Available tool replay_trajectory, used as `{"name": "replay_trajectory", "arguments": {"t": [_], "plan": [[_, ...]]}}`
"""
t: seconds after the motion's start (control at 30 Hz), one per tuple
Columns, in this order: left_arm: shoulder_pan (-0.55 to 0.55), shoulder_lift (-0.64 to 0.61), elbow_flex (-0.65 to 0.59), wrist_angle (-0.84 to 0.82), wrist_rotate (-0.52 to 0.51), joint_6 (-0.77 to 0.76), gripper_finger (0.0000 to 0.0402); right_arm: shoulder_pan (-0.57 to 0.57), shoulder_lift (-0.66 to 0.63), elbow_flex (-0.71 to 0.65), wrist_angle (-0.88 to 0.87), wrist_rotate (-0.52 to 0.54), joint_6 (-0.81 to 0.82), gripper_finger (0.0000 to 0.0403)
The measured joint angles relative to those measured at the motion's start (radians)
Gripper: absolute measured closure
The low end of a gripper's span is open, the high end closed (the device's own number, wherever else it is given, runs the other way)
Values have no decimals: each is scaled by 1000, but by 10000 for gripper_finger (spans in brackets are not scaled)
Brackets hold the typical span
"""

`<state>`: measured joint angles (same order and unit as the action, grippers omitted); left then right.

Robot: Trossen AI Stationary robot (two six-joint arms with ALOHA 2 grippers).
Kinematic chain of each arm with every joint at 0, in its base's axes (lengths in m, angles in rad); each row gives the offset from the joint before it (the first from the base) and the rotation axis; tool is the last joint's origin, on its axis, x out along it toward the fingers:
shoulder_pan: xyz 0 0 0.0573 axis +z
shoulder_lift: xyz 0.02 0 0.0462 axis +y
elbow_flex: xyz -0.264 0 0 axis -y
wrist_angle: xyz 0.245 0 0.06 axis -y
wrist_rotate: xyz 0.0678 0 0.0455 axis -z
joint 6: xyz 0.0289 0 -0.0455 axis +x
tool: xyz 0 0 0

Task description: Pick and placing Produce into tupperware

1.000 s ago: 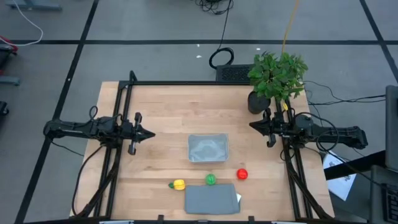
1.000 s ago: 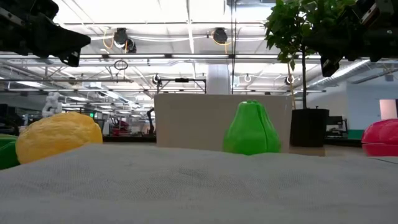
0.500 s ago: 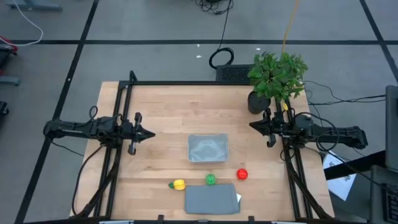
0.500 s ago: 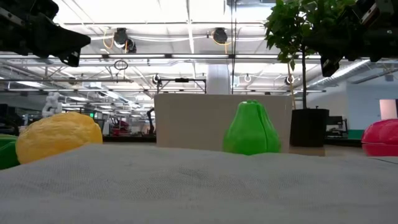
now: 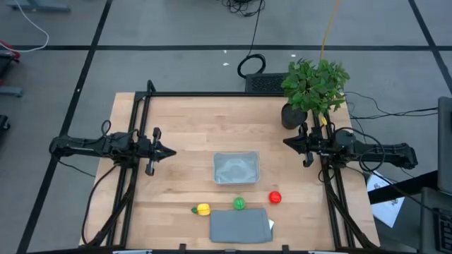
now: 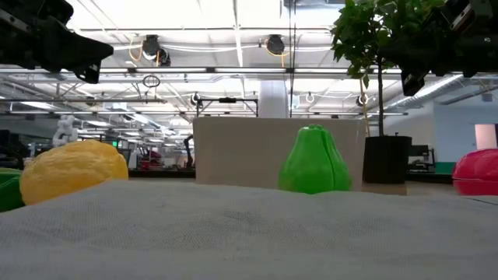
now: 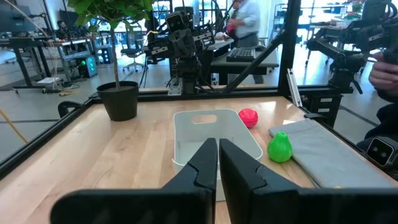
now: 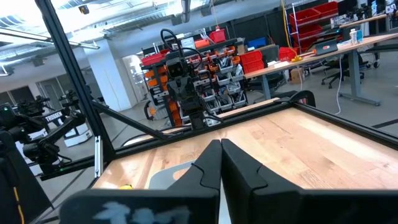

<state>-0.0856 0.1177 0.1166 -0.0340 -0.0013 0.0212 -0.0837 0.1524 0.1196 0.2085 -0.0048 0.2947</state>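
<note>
Three toy produce pieces rest in a row on the wooden table near its near edge: yellow (image 5: 203, 209), green pear-shaped (image 5: 239, 203) and red round (image 5: 275, 197). In the low view they show as yellow (image 6: 74, 171), green (image 6: 315, 161) and red (image 6: 476, 173). The clear tupperware (image 5: 236, 168) stands at the table's middle, just beyond them, and appears in the left wrist view (image 7: 214, 134). My left gripper (image 5: 169, 151) hovers shut to the left of it. To its right, my right gripper (image 5: 286, 142) hovers shut. Both are above the table, touching nothing.
A flat grey cloth (image 5: 240, 226) lies at the near edge, just in front of the produce. A potted plant (image 5: 314, 88) stands at the far right corner, close behind my right arm. Black frame rails run along the table's left, right and far sides.
</note>
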Motion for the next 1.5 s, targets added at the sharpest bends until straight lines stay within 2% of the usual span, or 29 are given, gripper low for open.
{"name": "replay_trajectory", "arguments": {"t": [0.67, 0.97, 1.23, 1.5], "plan": [[0, 0, 0, 0, 0, 0, 380, 0, 0, 0, 4, 0, 0, 403], [0, 0, 0, 107, 0, -7, 380, 0, 0, 0, 19, 3, -64, 403], [0, 0, 0, 114, 0, -9, 380, 0, 0, 0, 19, 3, -75, 403], [0, 0, 0, 103, 1, -113, 380, 0, 0, 0, 22, 4, -76, 403]]}}
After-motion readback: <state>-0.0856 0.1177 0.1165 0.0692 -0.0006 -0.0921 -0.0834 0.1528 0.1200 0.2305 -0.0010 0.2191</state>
